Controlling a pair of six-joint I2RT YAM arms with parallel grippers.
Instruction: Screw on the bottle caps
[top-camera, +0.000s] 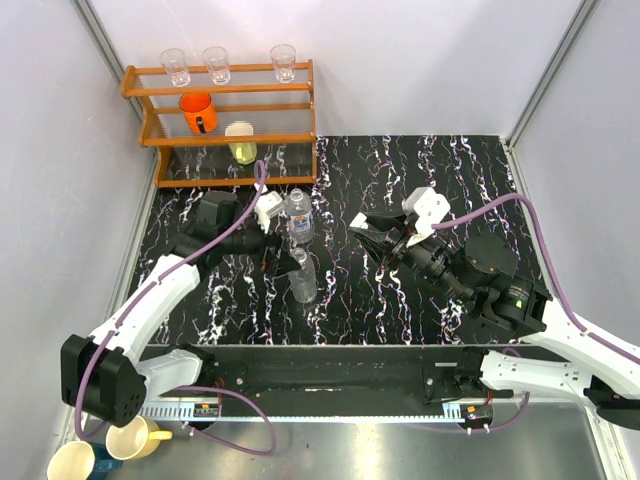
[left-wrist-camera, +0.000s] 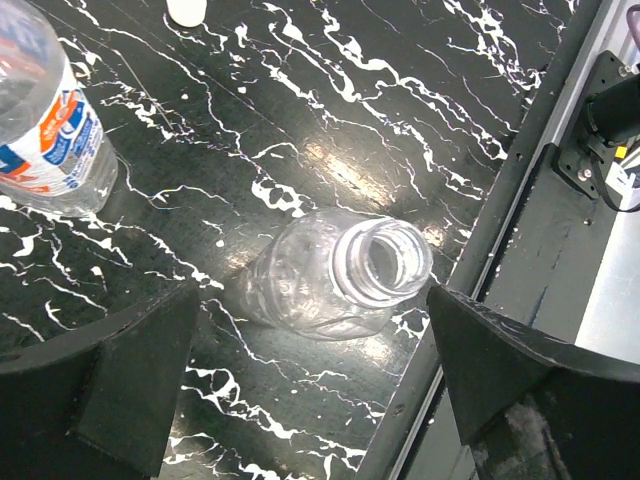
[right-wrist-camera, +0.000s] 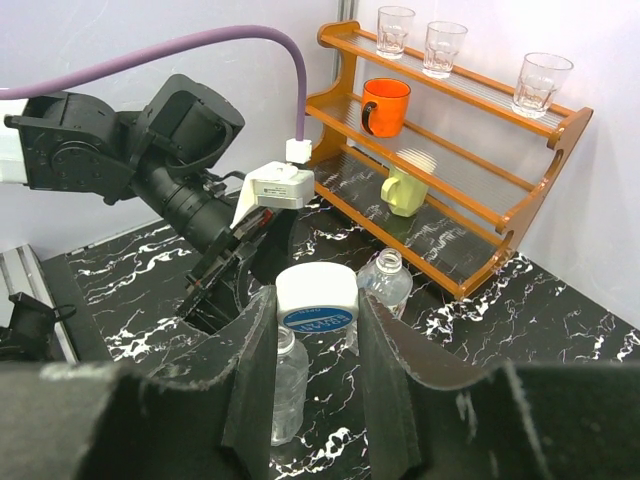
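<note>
— Cap (right-wrist-camera: 317, 292), where is it?
— Pinched between the right gripper's (right-wrist-camera: 316, 305) fingers, off to the right of the bottles.
— And the left gripper (left-wrist-camera: 312, 300)?
— Spread wide, one finger on each side of the uncapped bottle (left-wrist-camera: 335, 275), which stands near the labelled bottle (left-wrist-camera: 50, 120).

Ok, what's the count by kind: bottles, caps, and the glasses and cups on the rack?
Bottles: 2
Caps: 1, in the right gripper
Glasses: 3
Cups: 2, orange and yellow
Total: 8
</note>
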